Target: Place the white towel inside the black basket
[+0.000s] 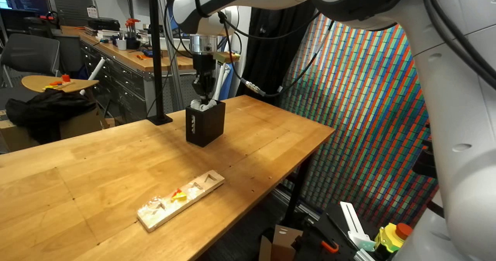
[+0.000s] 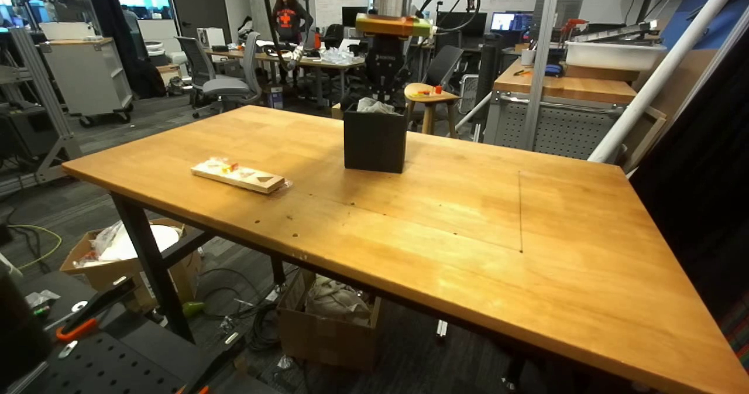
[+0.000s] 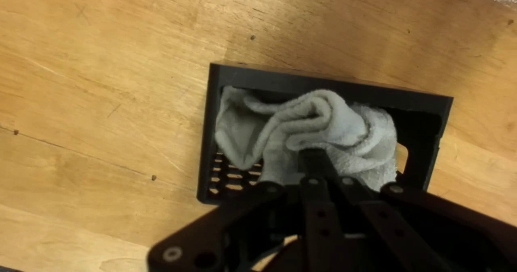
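Note:
The black basket [image 1: 205, 125] stands upright on the wooden table and shows in both exterior views [image 2: 374, 142]. Its rim [image 3: 331, 84] fills the middle of the wrist view. The white towel [image 3: 343, 126] is bunched inside the basket, with folds at or slightly above the rim in both exterior views [image 1: 202, 106] [image 2: 374, 106]. My gripper [image 3: 317, 159] points straight down over the basket. Its fingers are together, with the tips at a fold of the towel, and appear shut on it. The exact pinch is hidden behind the dark fingers.
A wooden board [image 1: 180, 201] with cut-out shapes and a small red-yellow piece lies on the table [image 2: 445, 253], also visible in an exterior view [image 2: 237, 175]. A black post [image 1: 157, 59] stands at the table edge near the basket.

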